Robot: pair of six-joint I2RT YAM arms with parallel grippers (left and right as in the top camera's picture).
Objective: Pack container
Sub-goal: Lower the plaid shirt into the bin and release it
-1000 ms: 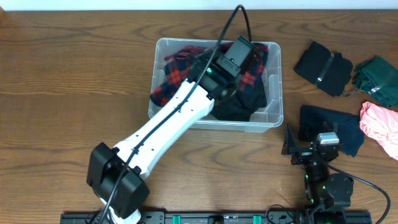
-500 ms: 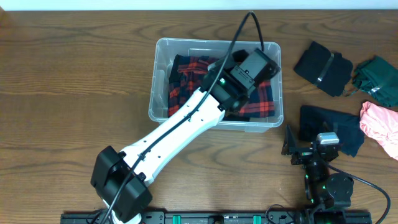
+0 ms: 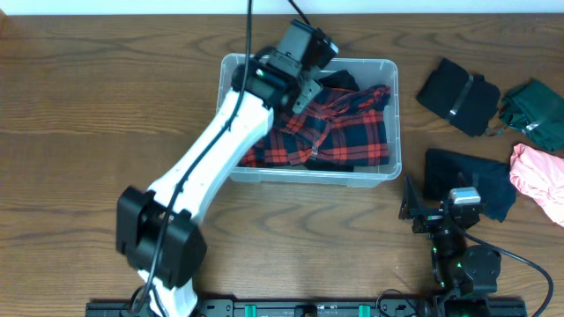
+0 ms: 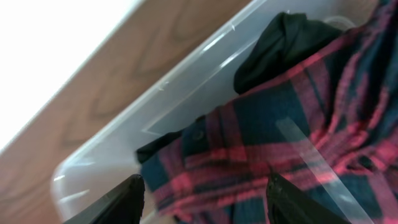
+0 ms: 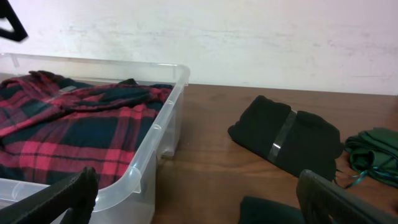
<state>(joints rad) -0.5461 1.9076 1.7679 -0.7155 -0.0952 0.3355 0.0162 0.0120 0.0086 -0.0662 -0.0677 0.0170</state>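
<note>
The clear plastic container (image 3: 394, 123) stands at the middle back of the table. A red and navy plaid shirt (image 3: 339, 132) lies spread inside it, over a black garment (image 3: 339, 81) that shows at the far wall. My left gripper (image 3: 304, 88) hangs open above the container's far left part, holding nothing. In the left wrist view its fingertips (image 4: 127, 196) stand wide apart over the plaid shirt (image 4: 298, 124) and the container wall (image 4: 155, 106). My right gripper (image 5: 199, 205) rests open, low at the table's near right, facing the back of the table.
To the right of the container lie a folded black garment with a grey stripe (image 3: 458, 95), a dark green one (image 3: 538, 110), a pink one (image 3: 539, 176) and a dark navy one (image 3: 471, 180) just beyond the right gripper (image 3: 436, 207).
The left gripper has opened and let go of the plaid shirt, which now lies spread in the container. The left arm has turned its gripper, still above the container. The right arm has stayed still.
</note>
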